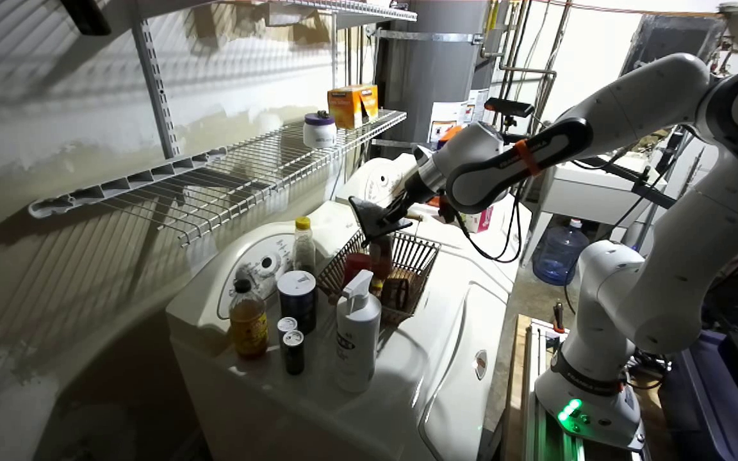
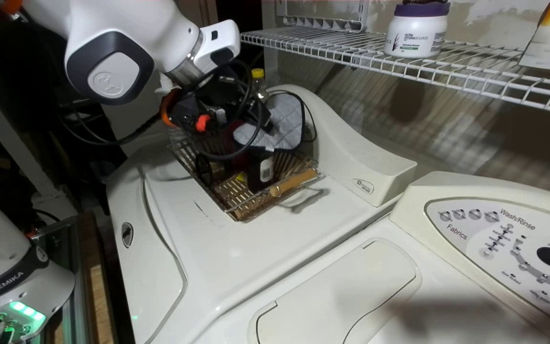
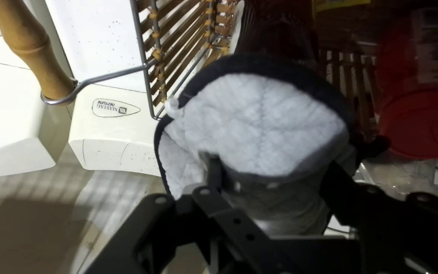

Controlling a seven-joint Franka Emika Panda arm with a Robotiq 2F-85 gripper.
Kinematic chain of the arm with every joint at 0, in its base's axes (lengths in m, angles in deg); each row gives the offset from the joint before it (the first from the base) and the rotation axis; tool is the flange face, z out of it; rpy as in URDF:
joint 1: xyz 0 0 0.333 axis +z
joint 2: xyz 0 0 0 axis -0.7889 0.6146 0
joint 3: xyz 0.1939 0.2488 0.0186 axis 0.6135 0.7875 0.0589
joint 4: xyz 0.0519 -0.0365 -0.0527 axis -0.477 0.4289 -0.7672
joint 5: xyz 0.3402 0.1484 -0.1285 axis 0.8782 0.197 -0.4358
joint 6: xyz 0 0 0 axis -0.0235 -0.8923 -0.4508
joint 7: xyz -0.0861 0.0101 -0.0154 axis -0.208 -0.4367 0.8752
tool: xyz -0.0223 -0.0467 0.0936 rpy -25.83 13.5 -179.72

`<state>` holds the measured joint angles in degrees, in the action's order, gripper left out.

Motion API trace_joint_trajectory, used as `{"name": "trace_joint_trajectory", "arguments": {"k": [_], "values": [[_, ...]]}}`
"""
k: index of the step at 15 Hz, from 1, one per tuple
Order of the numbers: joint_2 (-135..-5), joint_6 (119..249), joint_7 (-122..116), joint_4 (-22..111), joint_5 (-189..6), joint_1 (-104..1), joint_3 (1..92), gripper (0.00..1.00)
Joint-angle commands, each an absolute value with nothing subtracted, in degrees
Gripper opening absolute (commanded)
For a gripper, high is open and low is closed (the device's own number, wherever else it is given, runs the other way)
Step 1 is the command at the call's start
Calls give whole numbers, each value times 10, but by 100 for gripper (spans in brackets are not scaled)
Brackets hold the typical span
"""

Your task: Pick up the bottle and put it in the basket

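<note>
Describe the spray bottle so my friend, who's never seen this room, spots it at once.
In an exterior view, find the big white Maytag appliance with a wood-slatted basket on top. On the camera's side of that basket, beside two small dark canisters, stands the white spray bottle. Among its neighbours, it alone is topped by a spray head rather than a lid or cap.

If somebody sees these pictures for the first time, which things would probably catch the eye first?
Probably the large white arm, which reaches over the white machine and has green lights glowing low down on it. Next, I think, comes the grey quilted cloth at the open jaws, over the basket on that machine. After that, perhaps the yellow-capped bottle standing beside the basket.
</note>
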<state>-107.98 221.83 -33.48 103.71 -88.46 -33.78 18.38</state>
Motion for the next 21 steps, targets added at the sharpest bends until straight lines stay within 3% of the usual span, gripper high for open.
{"name": "trace_joint_trajectory", "arguments": {"k": [1,14,21], "values": [[-1085,2226,-342,1030,-888,-333,184,98],[-1129,2193,-326,1024,-919,-386,255,100],[-1196,1964,-276,988,-941,-504,403,100]]}}
